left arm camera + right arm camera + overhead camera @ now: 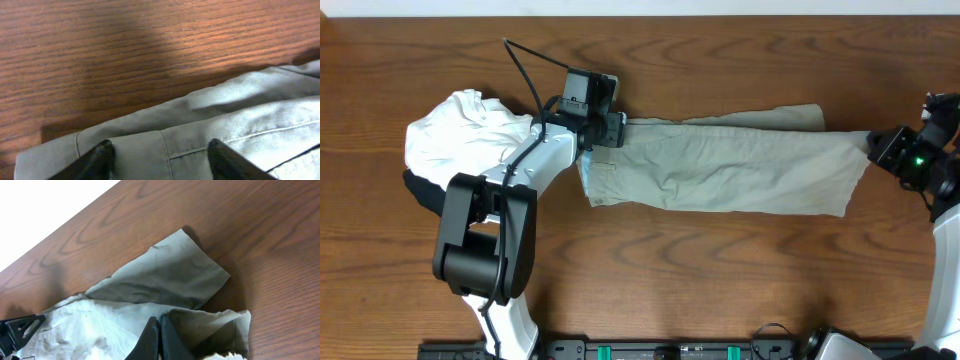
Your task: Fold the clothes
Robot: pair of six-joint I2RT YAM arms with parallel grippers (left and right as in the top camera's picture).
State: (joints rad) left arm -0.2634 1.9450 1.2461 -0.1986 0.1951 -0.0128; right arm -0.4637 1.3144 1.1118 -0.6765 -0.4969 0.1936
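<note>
The clothes (720, 165), khaki trousers, lie stretched left to right across the wooden table, the waistband at the left and the leg ends at the right. My left gripper (605, 128) is at the waistband's far corner. In the left wrist view it (160, 146) stands open, its two dark fingers (102, 159) apart on the waistband cloth (200, 125). My right gripper (876, 148) is at the leg end. In the right wrist view it (160, 321) is shut, a fold of the khaki hem (200, 325) pinched between the tips, and another leg end (170, 275) lies flat beyond.
A crumpled white garment (465, 130) lies at the left, beside the waistband, with a black garment (420, 190) partly under it. The left arm (490, 230) reaches over them. The table's far edge (60, 225) runs well behind the leg ends.
</note>
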